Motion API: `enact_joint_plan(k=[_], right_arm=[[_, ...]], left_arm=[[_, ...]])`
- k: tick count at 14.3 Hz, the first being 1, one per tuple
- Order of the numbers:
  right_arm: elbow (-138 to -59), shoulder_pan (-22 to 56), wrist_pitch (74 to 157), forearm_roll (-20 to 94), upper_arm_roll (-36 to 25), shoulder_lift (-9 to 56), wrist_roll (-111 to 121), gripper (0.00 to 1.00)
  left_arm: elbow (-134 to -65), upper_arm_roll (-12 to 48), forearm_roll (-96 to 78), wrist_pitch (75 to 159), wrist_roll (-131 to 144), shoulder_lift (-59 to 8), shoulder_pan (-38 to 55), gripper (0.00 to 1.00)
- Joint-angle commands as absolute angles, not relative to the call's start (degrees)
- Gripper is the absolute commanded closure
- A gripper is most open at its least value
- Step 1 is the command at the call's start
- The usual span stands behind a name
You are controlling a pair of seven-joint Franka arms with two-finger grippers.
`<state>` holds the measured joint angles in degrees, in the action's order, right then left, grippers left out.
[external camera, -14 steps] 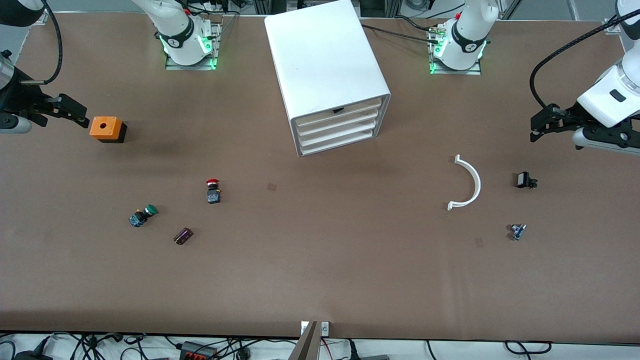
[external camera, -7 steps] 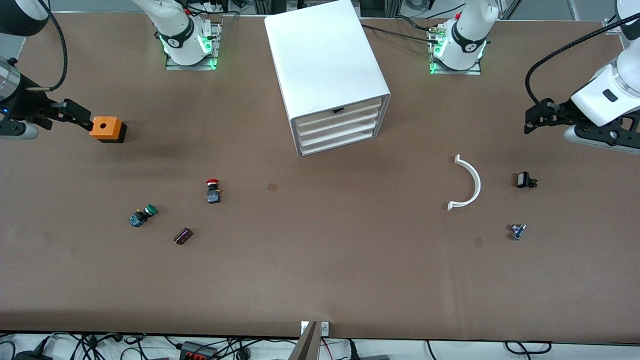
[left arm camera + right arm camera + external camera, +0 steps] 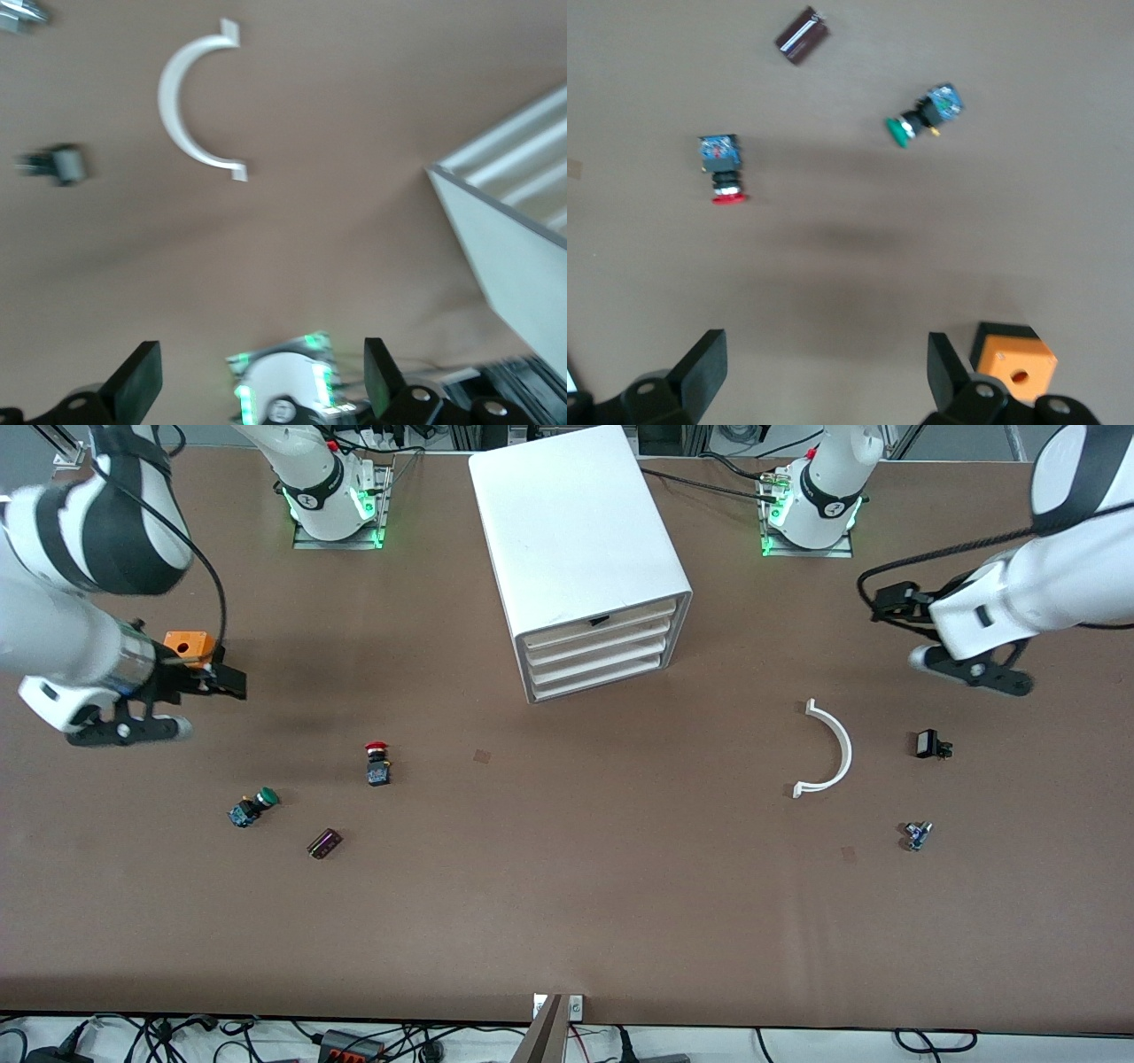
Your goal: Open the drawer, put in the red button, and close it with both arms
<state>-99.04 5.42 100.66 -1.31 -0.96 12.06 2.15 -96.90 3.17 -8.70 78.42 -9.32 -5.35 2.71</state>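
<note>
Both tools open, empty: right tool [image 3: 232, 682] over orange box [image 3: 188, 643], left tool [image 3: 886, 602] over tabletop [image 3: 567, 886]; drawer [image 3: 595, 640] shut.

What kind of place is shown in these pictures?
Probably a robotics lab bench: two arms bolted to a brown table, a white cabinet, small parts such as the red button, and cables along the table's edge.

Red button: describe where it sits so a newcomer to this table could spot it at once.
Start at the white cabinet in the middle of the table, then look nearer the front camera and toward the right arm's end. The red button stands there alone on bare table. Its cap is red, while the similar green button and the dark block lie nearer the camera still.
</note>
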Motion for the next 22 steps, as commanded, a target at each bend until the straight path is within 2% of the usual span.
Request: enact_joint_plan(k=[1,4,7,9,12,15,19,21,22], right_arm=[[-93.2,9.0,99.9,-0.4,-1.1,19.2,2.0,0.0],[-93.2,11.8,105.4,-0.4,-1.1,24.0,1.4,0.0],[-93.2,14.7,109.1,-0.5,-1.1,28.2,1.3,0.0],[-93.5,15.4,111.2,-0.2,-1.0,30.4,1.1,0.0],[-93.9,16.3,116.0,-0.3,-1.0,34.3,1.6,0.0],[-94.0,16.8,117.5,-0.2,-1.0,36.6,1.8,0.0],[-94.7,16.8,117.9,-0.2,-0.9,38.5,1.9,0.0],[-94.7,16.8,117.9,-0.2,-0.9,38.8,1.6,0.0],[-94.7,16.8,117.9,-0.1,-0.6,39.0,1.2,0.0]], left_arm=[[-96.4,3.1,-21.7,76.3,-11.6,-12.4,2.3,0.0],[-99.3,3.2,-33.8,82.2,-17.8,-16.2,2.4,0.0],[-109.8,3.3,-50.4,90.2,-32.3,-17.7,2.6,0.0],[-110.7,3.6,-55.0,91.2,-39.6,-21.7,4.6,0.0],[-111.5,4.5,-61.7,91.4,-44.1,-28.5,6.7,0.07],[-111.8,6.1,-63.6,91.3,-48.2,-30.5,7.3,0.18],[-114.2,8.7,-66.0,92.8,-57.3,-31.6,7.4,0.24],[-116.0,11.1,-68.2,96.6,-59.3,-31.6,7.4,0.33],[-116.5,12.3,-68.7,97.8,-59.3,-31.6,7.3,0.41]])
